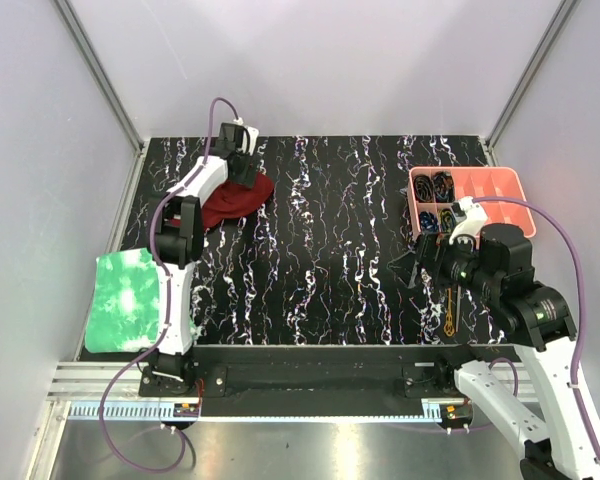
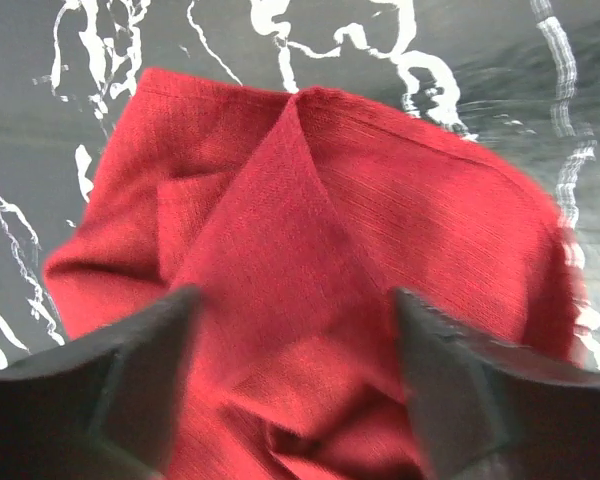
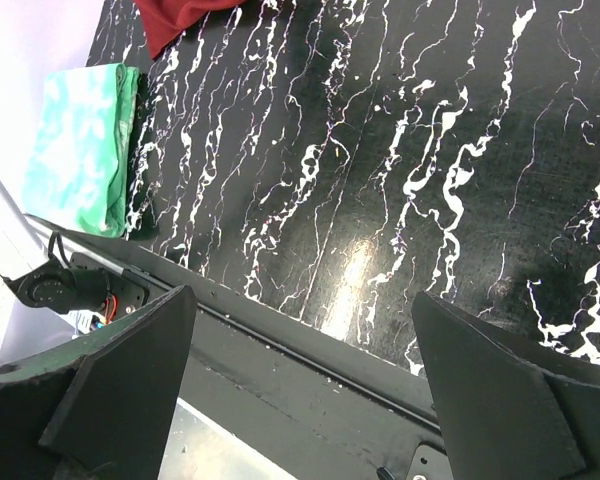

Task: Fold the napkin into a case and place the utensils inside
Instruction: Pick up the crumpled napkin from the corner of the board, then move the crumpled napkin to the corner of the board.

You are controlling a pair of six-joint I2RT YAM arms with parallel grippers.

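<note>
Both apart | left end effector (image 2: 295,300) over napkin (image 2: 380,220) | right end effector (image 3: 302,298) over table (image 3: 380,150)

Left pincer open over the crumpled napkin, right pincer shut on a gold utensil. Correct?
No. The right pincer is open and empty, as the right wrist view shows; the utensils lie on the table beside that arm. The left pincer is open over the crumpled napkin.
</note>
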